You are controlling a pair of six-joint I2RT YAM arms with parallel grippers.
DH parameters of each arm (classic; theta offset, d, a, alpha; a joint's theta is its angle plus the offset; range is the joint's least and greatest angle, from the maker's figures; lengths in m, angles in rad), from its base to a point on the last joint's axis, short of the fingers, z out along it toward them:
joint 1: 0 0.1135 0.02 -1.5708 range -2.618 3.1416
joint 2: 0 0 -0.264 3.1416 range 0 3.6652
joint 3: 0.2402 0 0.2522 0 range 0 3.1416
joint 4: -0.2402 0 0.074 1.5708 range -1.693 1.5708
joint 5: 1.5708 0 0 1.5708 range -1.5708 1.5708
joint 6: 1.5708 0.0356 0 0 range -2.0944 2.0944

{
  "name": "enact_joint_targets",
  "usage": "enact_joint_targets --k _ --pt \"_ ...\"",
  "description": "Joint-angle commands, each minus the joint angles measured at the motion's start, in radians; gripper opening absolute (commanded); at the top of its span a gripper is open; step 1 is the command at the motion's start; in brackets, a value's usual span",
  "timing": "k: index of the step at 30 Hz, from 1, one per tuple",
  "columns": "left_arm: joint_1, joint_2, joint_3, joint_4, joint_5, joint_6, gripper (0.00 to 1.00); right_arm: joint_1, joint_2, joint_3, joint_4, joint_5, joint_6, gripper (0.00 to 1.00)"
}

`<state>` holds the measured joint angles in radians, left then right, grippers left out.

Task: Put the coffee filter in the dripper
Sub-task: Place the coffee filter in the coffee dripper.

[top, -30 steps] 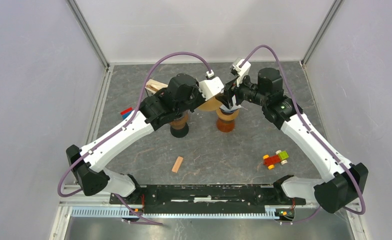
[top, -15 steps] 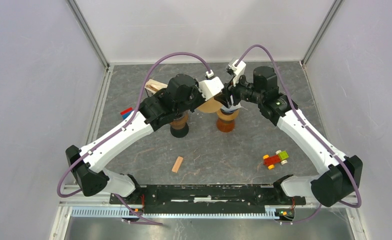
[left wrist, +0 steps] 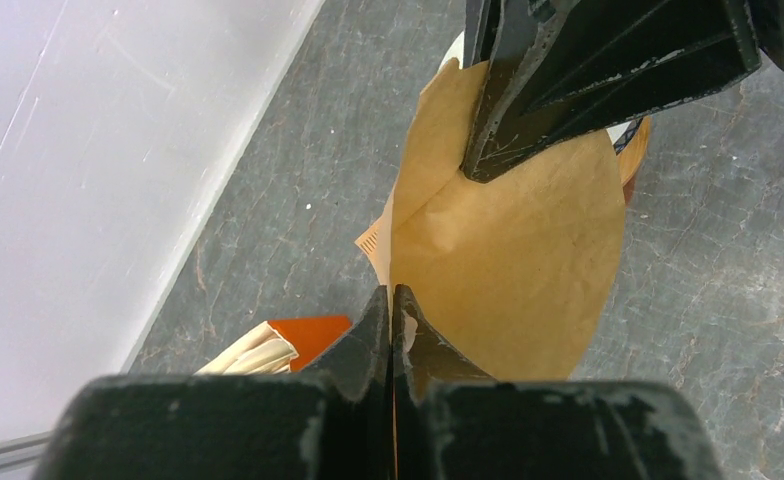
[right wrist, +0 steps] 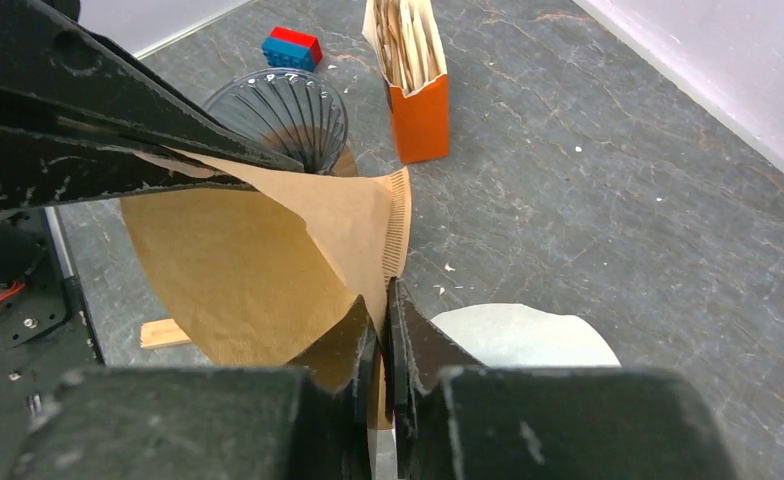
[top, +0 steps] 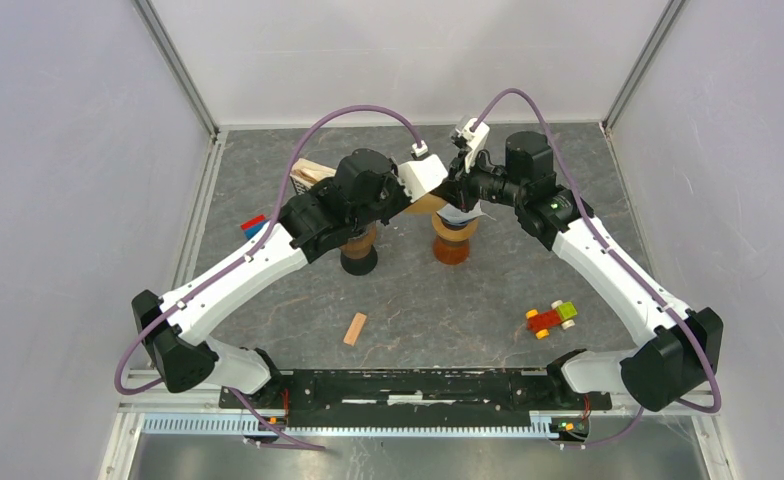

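My left gripper [left wrist: 392,300] has its fingers pressed together on the near edge of the brown coffee filter [left wrist: 508,260]. My right gripper [right wrist: 381,295] is clamped on the seamed far edge, so the paper hangs in the air between the two pairs. Beyond my right fingertips the ribbed dripper [right wrist: 278,115] shows no filter, so I judge pickup done, with opening and seating the cone left.

A grey, stone-patterned table [top: 438,300] sat enclosed by plain pale walls [top: 58,150] on three sides, metal posts [top: 175,65] rising from its far corners, under even light.
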<state>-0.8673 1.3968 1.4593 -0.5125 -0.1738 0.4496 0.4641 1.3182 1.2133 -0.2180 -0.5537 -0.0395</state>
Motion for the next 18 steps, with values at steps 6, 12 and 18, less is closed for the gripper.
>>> enact_joint_targets --k 6,12,18 --pt "0.001 -0.017 -0.009 0.065 -0.013 -0.035 0.02 -0.003 -0.015 -0.003 0.053 -0.01 0.007 0.0" --pt "0.001 -0.015 -0.01 0.066 -0.013 -0.03 0.02 -0.002 -0.018 0.008 0.049 -0.004 0.003 0.37" --pt "0.001 -0.018 -0.014 0.066 -0.006 -0.03 0.02 -0.003 -0.001 0.036 0.035 -0.011 -0.005 0.53"
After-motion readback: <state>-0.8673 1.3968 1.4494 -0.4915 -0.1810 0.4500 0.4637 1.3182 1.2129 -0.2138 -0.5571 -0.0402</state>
